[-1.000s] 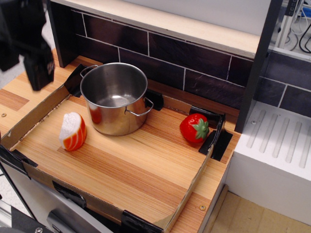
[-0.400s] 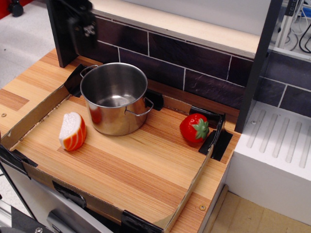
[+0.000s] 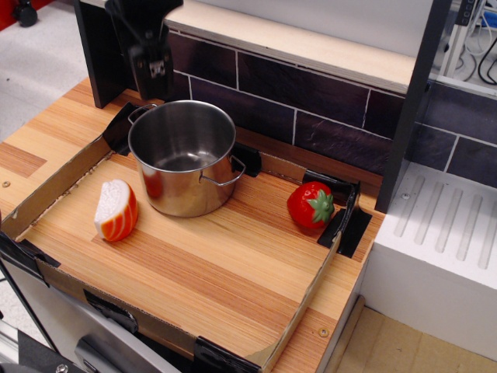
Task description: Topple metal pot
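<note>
The metal pot (image 3: 184,158) stands upright at the back left of the wooden tray (image 3: 217,272), shiny steel with two wire loop handles, empty inside. My black gripper (image 3: 154,81) hangs just behind and above the pot's back-left rim, in front of the dark tiled wall. Its fingers look close together and hold nothing; it does not touch the pot.
A red toy strawberry (image 3: 311,205) lies at the tray's back right. An orange-and-white toy wedge (image 3: 116,210) stands left of the pot. Cardboard walls edge the tray. The dark tiled backsplash (image 3: 311,93) runs behind, and a white drain rack (image 3: 443,225) sits to the right.
My gripper has swung from the far left front to behind the pot, then moved right at about the same height. The pot and toys have not moved.
</note>
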